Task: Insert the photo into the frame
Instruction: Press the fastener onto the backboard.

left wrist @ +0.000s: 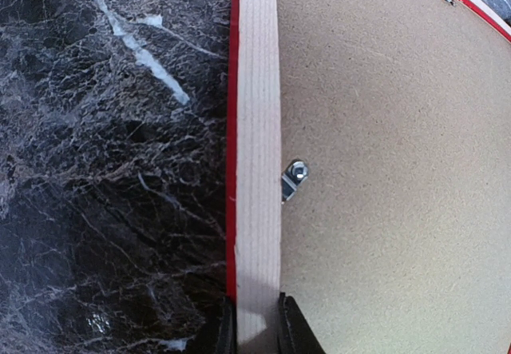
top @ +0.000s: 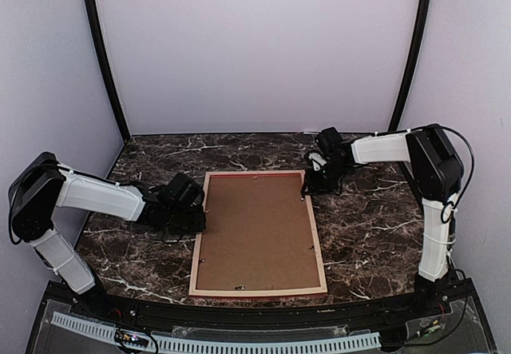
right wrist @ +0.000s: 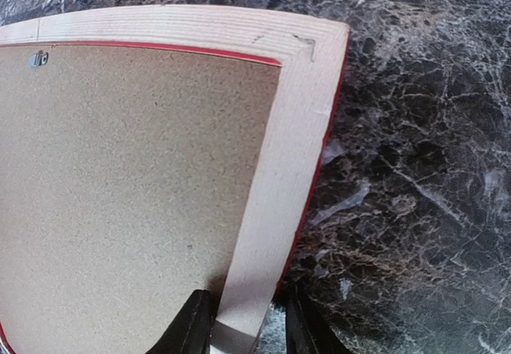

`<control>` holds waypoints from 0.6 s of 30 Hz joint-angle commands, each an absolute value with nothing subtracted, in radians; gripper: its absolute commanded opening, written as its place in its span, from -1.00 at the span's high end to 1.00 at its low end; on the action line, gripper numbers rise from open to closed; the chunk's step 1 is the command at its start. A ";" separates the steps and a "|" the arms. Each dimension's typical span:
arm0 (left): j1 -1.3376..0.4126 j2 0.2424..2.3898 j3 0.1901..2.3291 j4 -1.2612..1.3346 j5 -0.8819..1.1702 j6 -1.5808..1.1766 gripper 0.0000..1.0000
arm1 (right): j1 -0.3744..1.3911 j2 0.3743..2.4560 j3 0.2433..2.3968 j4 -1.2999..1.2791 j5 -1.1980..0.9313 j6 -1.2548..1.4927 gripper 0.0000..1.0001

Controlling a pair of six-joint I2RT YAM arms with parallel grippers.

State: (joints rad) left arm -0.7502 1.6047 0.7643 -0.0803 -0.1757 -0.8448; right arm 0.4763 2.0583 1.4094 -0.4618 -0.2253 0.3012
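Observation:
The frame (top: 317, 246) lies face down in the middle of the table, pale wood back up, red showing at its edges. The plain brown backing board (top: 257, 230) fills it. The photo is not in view. My left gripper (top: 198, 212) is at the frame's left rail; in the left wrist view its fingers (left wrist: 257, 326) press both sides of the rail (left wrist: 257, 130). My right gripper (top: 310, 184) is at the right rail near the far right corner; in the right wrist view it (right wrist: 249, 326) straddles the rail (right wrist: 279, 194) with a gap on the outer side.
The dark marble table (top: 375, 226) reaches to the white back wall. Small metal turn clips (left wrist: 294, 178) sit on the backing board's edges; one shows in the right wrist view (right wrist: 37, 58). Black upright posts stand at the far left and far right corners.

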 commanded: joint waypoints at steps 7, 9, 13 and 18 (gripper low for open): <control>-0.751 1.604 0.753 -0.172 -0.160 -0.877 1.00 | 0.441 2.071 1.355 -0.496 -0.379 0.264 0.49; -0.750 1.604 0.752 -0.170 -0.159 -0.878 1.00 | 0.429 2.071 1.352 -0.479 -0.423 0.272 0.49; -0.751 1.601 0.750 -0.170 -0.161 -0.881 1.00 | 0.426 2.080 1.372 -0.483 -0.449 0.273 0.38; -0.751 1.596 0.749 -0.169 -0.161 -0.881 1.00 | 0.426 2.087 1.390 -0.495 -0.447 0.273 0.21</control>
State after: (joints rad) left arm -0.7506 1.6043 0.7643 -0.0814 -0.1761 -0.8455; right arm 0.4252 2.0602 1.3846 -0.4370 -0.4213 0.2810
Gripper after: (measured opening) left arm 0.171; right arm 0.380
